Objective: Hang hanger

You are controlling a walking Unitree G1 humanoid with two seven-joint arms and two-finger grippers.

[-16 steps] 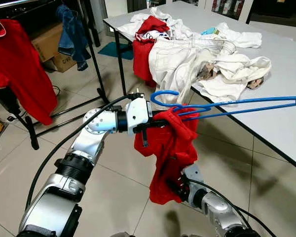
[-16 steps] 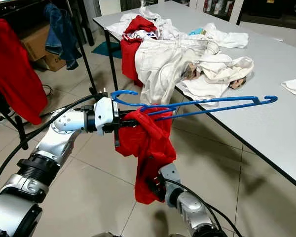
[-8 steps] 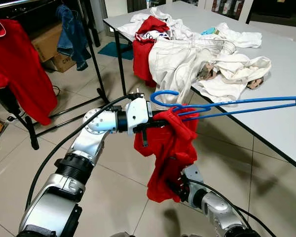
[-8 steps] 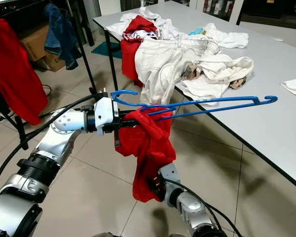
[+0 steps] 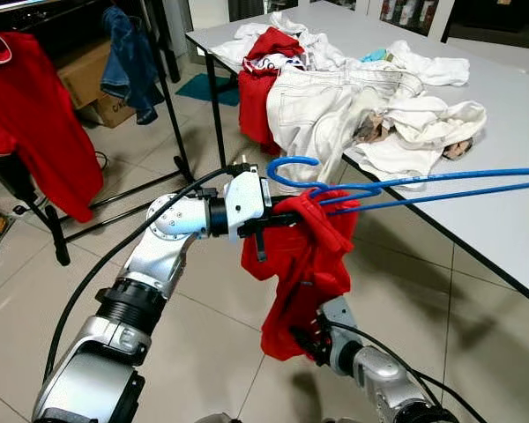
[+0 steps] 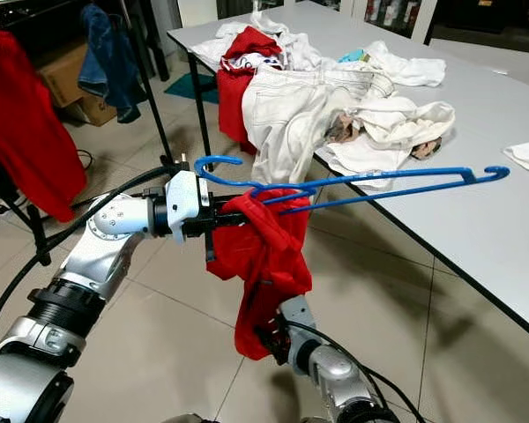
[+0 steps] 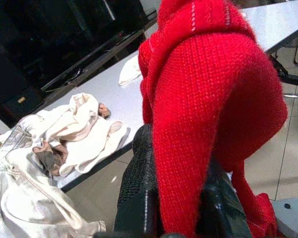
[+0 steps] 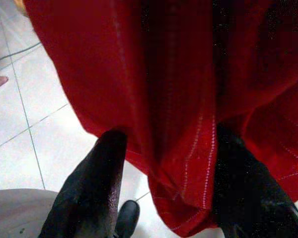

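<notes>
A blue hanger (image 5: pixel 423 185) lies level in the air, its hook (image 5: pixel 286 166) towards my left arm and its far end over the table. A red knit sweater (image 5: pixel 304 264) hangs bunched from the hanger's neck. My left gripper (image 5: pixel 278 220) is shut on the sweater's top, right under the hook; in the left wrist view the red knit (image 7: pixel 208 109) is pinched between the black fingers (image 7: pixel 139 193). Low down, my right gripper (image 5: pixel 313 339) is at the sweater's hem. In the right wrist view its fingers (image 8: pixel 92 188) stand wide apart with the hem (image 8: pixel 184 183) between them.
A grey table (image 5: pixel 502 211) on the right carries a pile of white and red clothes (image 5: pixel 361 97). On the left a black rack (image 5: pixel 167 97) holds a red garment (image 5: pixel 35 132) and jeans (image 5: pixel 128 62). A cardboard box (image 5: pixel 93 84) stands behind it. Tiled floor lies below.
The hanger's far end has swung a little up and to the right. My right gripper has shifted slightly under the hem. The left gripper keeps its hold.
</notes>
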